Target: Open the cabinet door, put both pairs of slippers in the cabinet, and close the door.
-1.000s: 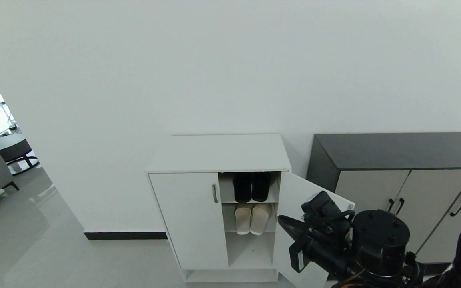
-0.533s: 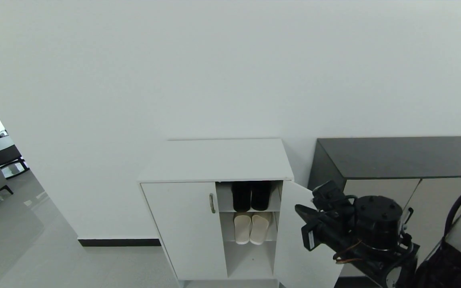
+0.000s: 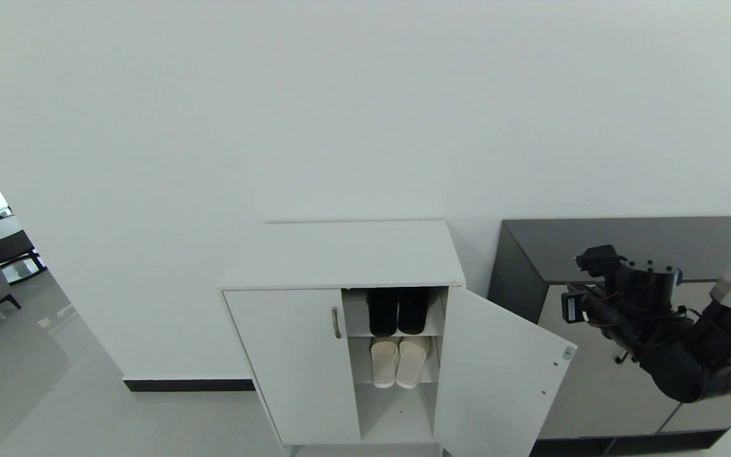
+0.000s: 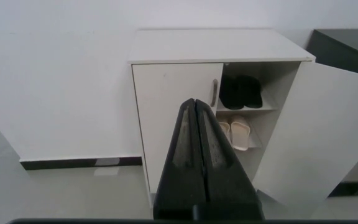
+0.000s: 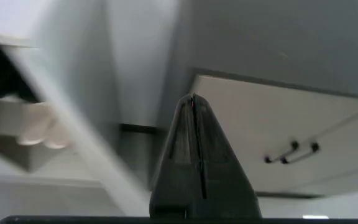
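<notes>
We see black slippers [image 3: 398,311] on the top shelf of the white two-door cabinet [image 3: 340,254], cream slippers [image 3: 397,362] one shelf lower, its right door [image 3: 499,374] open. Our right hand [image 5: 193,99], pressed together, hangs right of that door, clear of it; our left hand [image 4: 194,106], likewise pressed together, faces the cabinet front. The door's corner sticker [image 3: 567,351] is unreadable.

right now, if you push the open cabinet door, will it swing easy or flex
Likely swings easily: the door hangs wide open on the cabinet with nothing in its arc. It looks like a flat rigid panel, so little flex. The black slippers and pale slippers sit back on shelves, so probably no catching.
</notes>
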Motion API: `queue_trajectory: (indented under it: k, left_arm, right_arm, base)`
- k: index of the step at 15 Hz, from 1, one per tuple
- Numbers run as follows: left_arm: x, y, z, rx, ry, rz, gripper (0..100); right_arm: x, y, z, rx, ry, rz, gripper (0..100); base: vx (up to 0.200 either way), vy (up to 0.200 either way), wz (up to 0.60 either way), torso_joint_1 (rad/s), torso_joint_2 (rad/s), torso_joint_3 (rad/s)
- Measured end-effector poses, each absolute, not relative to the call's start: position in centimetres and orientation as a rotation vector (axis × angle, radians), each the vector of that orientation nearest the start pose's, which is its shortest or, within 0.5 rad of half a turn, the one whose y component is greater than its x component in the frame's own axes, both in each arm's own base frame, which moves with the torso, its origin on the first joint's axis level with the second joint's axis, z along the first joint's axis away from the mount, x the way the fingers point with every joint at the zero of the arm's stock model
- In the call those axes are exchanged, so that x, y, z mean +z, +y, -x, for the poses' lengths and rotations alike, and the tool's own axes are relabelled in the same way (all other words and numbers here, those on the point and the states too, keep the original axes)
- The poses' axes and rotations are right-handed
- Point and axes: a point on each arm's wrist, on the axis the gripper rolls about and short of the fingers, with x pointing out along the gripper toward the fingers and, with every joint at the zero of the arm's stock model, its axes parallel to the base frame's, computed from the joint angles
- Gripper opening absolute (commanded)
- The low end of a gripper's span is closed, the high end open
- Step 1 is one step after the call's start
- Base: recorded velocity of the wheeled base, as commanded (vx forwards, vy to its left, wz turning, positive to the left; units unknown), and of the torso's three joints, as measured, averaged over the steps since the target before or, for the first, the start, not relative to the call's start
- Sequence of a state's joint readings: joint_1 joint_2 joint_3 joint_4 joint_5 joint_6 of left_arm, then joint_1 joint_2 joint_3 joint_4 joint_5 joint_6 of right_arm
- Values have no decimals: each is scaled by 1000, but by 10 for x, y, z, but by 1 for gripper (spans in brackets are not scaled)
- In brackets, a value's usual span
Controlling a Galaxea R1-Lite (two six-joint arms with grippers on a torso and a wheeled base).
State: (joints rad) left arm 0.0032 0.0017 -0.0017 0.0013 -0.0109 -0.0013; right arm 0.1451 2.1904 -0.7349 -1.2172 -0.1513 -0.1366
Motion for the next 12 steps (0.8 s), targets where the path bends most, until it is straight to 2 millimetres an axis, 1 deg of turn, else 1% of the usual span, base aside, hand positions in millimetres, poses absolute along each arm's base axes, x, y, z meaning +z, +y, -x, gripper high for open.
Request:
queue_trajectory:
  k: [2, 5, 7, 9, 12]
  left_arm:
    - [76, 0, 23, -8, 2, 1, 0]
    - [76, 0, 23, -8, 2, 1, 0]
    - [76, 0, 23, -9, 1, 1, 0]
    - [76, 0, 23, -8, 2, 1, 0]
    - [76, 0, 23, -9, 2, 1, 0]
  right_arm:
    - [39, 31, -383, -41, 261, 168, 0]
    - [15, 18, -396, -74, 303, 166, 0]
    - [5, 16, -397, -76, 330, 169, 0]
    - [-4, 20, -392, -59, 363, 173, 0]
    - [-14, 38, -378, 29, 416, 183, 0]
  base:
    - [0, 0, 0, 0, 0, 0]
    - [0, 0, 0, 0, 0, 0]
    - [0, 0, 0, 0, 0, 0]
    - [0, 0, 0, 0, 0, 0]
    - [0, 0, 0, 0, 0, 0]
